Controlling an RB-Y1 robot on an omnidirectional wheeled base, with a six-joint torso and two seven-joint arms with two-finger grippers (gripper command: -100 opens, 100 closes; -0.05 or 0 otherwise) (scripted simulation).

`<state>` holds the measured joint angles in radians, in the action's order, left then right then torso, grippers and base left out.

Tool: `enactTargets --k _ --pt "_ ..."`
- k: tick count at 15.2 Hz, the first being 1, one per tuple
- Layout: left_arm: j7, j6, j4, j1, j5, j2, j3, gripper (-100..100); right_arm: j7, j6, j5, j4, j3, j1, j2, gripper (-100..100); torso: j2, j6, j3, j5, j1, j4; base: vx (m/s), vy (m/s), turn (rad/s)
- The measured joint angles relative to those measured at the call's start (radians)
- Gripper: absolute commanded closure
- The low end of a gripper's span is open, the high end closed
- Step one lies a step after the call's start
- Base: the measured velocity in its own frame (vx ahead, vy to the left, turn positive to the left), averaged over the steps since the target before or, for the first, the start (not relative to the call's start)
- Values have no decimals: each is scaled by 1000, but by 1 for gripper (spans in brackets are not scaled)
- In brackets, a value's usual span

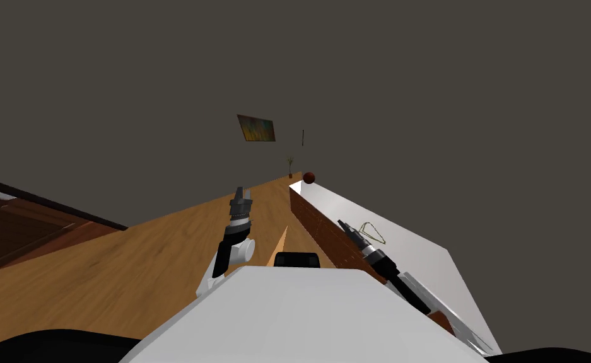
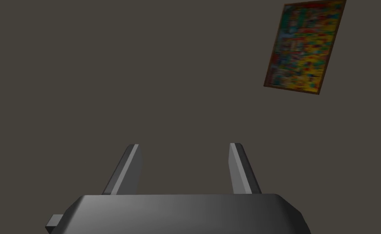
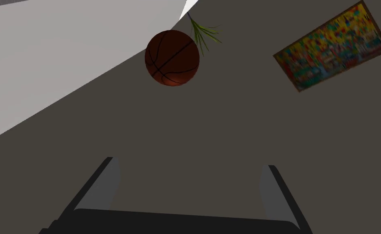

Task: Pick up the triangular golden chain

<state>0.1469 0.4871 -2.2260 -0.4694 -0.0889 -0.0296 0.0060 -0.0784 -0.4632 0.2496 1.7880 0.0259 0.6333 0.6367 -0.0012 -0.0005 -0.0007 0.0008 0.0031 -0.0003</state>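
Chain (image 1: pixel 371 232), thin, golden and triangular, is lying flat on the white table (image 1: pixel 407 252), just beside my right gripper (image 1: pixel 341 223), whose fingers are standing spread and holding nothing. A basketball (image 3: pixel 172 57) is sitting at the table's far end. My left gripper (image 1: pixel 241 189) is hanging released over the wooden floor (image 1: pixel 130 265).

No writing, label, brand, number or sign could be read anywhere. The framed picture (image 2: pixel 305 46) showed only blurred colour patches, and the ball (image 3: pixel 172 57) bore plain dark seams.
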Motion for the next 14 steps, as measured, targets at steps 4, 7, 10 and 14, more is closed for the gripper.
enactTargets --k 4,7,10,14 --pt "0 0 0 0 0 0 0 0 -39 -8 39 -86 18 2 78 -100 0 0 0 0 -1 0 15 32 143" --pt "0 0 0 0 0 0 0 0 -64 -18 61 -145 26 6 122 -100 1 0 1 0 -2 0 7 17 88" --pt "0 0 0 0 0 0 0 0 -90 -28 89 -216 39 0 173 -100 1 0 1 0 -2 0 10 15 143" --pt "0 0 0 0 0 0 0 0 -122 -27 127 -295 61 -17 227 -100 1 0 1 -1 -3 0 5 4 98"
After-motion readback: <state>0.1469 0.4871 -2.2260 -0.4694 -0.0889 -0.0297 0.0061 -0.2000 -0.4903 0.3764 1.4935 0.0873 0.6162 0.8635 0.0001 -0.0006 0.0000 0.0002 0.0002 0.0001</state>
